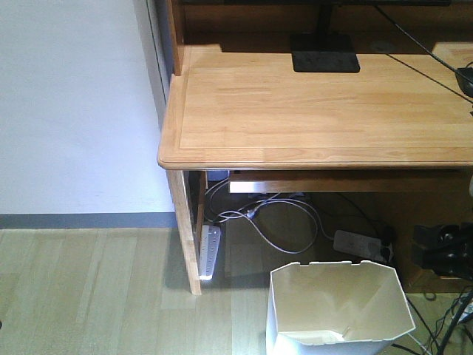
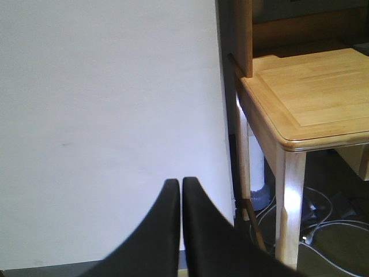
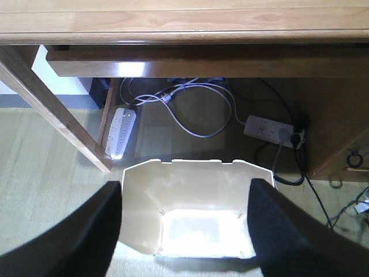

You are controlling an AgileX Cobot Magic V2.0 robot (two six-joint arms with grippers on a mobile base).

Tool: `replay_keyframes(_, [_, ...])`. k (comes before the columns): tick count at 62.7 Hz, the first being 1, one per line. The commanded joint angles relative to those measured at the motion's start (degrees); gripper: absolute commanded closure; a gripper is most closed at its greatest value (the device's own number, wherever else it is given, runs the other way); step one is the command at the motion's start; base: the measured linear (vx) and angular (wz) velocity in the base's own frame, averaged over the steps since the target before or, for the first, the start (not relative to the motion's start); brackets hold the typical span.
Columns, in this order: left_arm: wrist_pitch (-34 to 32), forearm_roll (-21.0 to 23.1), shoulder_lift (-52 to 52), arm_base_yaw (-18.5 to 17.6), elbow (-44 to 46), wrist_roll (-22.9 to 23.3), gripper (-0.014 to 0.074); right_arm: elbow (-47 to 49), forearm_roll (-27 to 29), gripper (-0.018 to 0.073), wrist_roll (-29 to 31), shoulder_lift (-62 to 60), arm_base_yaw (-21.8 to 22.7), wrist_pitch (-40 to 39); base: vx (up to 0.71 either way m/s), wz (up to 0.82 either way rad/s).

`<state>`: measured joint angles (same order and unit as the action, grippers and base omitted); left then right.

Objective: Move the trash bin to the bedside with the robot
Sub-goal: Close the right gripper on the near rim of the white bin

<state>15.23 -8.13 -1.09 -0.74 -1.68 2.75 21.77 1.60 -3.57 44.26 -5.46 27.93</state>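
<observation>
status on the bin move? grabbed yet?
Early. Done: the right gripper is open and lined up on the trash bin, with its fingers framing the bin's mouth. In hand: nothing; the bin sits on the floor by the desk. The left gripper is shut, facing the wall. Left: grasp the rim, then carry it to the bedside, which no view shows.

We can read no text, label, brand or number in any view (the power strips [image 3: 120, 131] under the table [image 1: 295, 96] show no legible marking)
</observation>
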Motion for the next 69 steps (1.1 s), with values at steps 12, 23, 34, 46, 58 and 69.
replay_keyframes(12, [-4.2,0.1,-0.5,-0.4,-1.6,0.5,0.0602,12.5,-3.7,0.0095,-0.1,10.6,0.1,5.6,0.0,0.0])
replay_keyframes(23, [-4.2,0.1,-0.5,-0.4,-1.6,0.5,0.0602,18.7,-9.7,0.0095,-3.7,20.6,0.1,10.9,0.0,0.0])
replay_keyframes(34, [-4.2,0.1,-0.5,-0.4,-1.6,0.5,0.0602,22.8,-12.6,0.0095,-5.3,27.2,0.3,11.2,0.0,0.0])
replay_keyframes(46, [-4.2,0.1,-0.5,-0.4,-1.6,0.5,0.0602,24.5,-5.7,0.0095,2.5,31.5,8.7,11.6,0.0,0.0])
replay_keyframes(58, [-4.2,0.1,-0.5,-0.4,-1.6,0.5,0.0602,24.5,10.6,0.0095,20.1,36.0,19.5,7.8,0.0,0.0])
replay_keyframes(69, [-4.2,0.1,-0.5,-0.4,-1.6,0.5,0.0602,24.5,11.0,0.0095,24.9,45.3,21.4,8.1,0.0,0.0])
